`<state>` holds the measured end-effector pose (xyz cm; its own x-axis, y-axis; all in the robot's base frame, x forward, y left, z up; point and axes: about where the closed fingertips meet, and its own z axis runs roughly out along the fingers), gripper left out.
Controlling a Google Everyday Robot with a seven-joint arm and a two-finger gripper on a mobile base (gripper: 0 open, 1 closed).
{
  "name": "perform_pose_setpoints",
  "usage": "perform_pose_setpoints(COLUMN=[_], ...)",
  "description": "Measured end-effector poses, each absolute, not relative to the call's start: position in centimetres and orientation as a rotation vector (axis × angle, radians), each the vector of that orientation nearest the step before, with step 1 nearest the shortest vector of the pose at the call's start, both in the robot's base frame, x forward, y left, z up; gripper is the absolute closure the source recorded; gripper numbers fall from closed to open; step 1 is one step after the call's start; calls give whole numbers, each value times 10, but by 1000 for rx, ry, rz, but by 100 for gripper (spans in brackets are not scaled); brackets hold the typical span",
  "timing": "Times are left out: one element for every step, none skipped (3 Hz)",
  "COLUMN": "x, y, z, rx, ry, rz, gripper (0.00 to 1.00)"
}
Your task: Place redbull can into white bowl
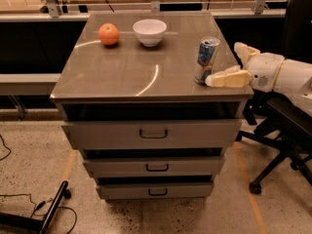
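Note:
The redbull can (pixel 206 60), blue and silver with a silver top, stands upright near the right edge of the grey cabinet top (pixel 126 67). The white bowl (pixel 149 31) sits at the back middle of the top, well left of and behind the can. My gripper (pixel 223 64) comes in from the right at can height. It is open. Its near finger (pixel 226 78) has its tip by the can's lower right side, and the far finger (pixel 243 51) is behind and right of the can. The can is not between the fingers.
An orange fruit (pixel 108 34) sits left of the bowl. The cabinet has three drawers (pixel 152 133) below the top. A black office chair (pixel 287 126) stands to the right, under my arm. A railing and benches run behind the cabinet.

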<state>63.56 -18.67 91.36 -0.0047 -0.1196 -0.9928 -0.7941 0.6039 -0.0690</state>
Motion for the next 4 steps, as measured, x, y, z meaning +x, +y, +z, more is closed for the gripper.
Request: perform_pose_setpoints(x=[641,650,656,665], y=[-183,-173,-164,-156], z=[907,906,908,909], rx=[-781,-787,-813,-841], ry=[1461,1406,1391,1393], rz=[645,650,649,645], gripper=[0,0,0,0])
